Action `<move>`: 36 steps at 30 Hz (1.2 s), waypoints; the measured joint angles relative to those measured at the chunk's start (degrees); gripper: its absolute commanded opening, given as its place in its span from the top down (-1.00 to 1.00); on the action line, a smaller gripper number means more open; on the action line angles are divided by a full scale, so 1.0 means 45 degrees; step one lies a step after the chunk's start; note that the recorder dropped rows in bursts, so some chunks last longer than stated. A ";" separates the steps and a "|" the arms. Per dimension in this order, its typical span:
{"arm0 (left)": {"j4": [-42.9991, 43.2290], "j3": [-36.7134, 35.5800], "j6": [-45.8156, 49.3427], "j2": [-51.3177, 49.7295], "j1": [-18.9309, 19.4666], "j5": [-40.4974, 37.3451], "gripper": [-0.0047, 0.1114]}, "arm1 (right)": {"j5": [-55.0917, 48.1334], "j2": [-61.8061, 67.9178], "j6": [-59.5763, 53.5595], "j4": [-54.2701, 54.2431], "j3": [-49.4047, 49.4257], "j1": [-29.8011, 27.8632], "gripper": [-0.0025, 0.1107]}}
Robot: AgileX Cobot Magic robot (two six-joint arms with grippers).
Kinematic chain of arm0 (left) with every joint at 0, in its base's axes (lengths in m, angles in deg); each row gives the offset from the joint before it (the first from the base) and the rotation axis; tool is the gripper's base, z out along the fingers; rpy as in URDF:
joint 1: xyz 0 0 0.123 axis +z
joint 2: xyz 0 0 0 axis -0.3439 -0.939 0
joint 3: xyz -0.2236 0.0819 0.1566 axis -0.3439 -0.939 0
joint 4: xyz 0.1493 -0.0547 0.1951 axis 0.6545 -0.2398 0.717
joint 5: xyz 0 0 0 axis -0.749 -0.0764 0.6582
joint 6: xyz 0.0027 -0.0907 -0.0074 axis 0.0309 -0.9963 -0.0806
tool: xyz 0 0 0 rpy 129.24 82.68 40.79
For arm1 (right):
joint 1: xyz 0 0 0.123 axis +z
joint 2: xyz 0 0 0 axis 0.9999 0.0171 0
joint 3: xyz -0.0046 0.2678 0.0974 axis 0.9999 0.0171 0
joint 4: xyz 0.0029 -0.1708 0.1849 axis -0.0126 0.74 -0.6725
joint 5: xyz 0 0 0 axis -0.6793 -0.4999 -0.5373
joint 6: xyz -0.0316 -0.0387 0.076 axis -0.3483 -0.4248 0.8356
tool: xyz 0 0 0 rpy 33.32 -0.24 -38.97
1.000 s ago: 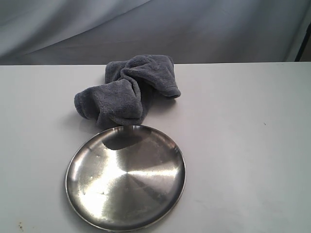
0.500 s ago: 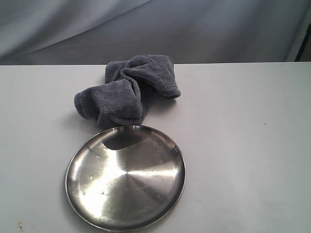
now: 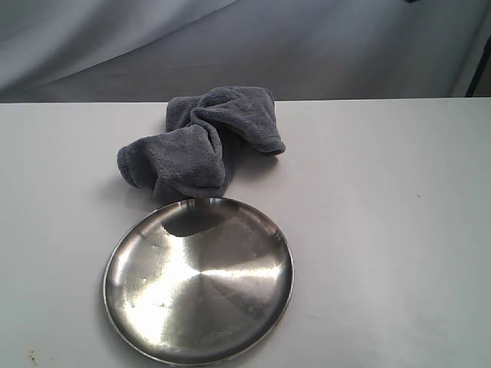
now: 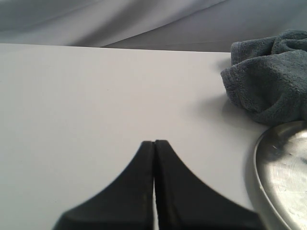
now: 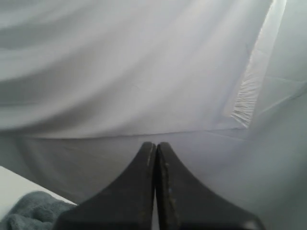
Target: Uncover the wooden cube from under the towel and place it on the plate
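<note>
The white, smooth, matte tabletop [image 3: 383, 230] fills most of the exterior view, with a pale grey drape [image 3: 307, 46] hanging in soft folds behind its far edge.

The plate [image 3: 198, 280] lies at the near side, left of the middle. It is round, shallow stainless steel with a raised rim. Its dish shows only bare metal, shiny and lightly scuffed, with a dark reflection near its far rim.

The towel [image 3: 196, 146] sits just beyond the plate, its near fold at or just over the far rim. It is a plush, dark grey-blue cloth, bunched into two rounded lumps with a stitched hem showing on the right one.

The wooden cube shows in no view; whether it lies under the towel cannot be told.

The left end effector [image 4: 154, 143] hangs over bare tabletop, well apart from plate and towel, its black tapered fingers pressed together on nothing. The right end effector [image 5: 156, 144] faces the drape, fingers likewise pressed together and empty.
</note>
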 measured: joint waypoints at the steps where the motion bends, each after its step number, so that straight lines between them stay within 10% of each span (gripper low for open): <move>1: 0.0000 0.0000 0.0000 0.0000 0.0000 0.0000 0.89 | -0.0348 0.0000 -0.1309 -0.0980 0.0000 0.0282 0.96; 14: 0.0000 0.0000 0.0000 0.0000 0.0000 0.0000 0.89 | -0.2458 0.0116 -0.3469 -0.4662 -0.0343 0.1878 0.96; 25: 0.0000 0.0000 0.0000 0.0000 0.0000 0.0000 0.89 | -0.9319 0.3625 -0.5001 -0.4816 -0.5738 0.3406 0.96; 36: 0.0000 0.0000 0.0000 0.0000 0.0000 0.0000 0.89 | -1.4431 0.8142 -0.9328 -0.9831 -1.0549 0.4161 0.96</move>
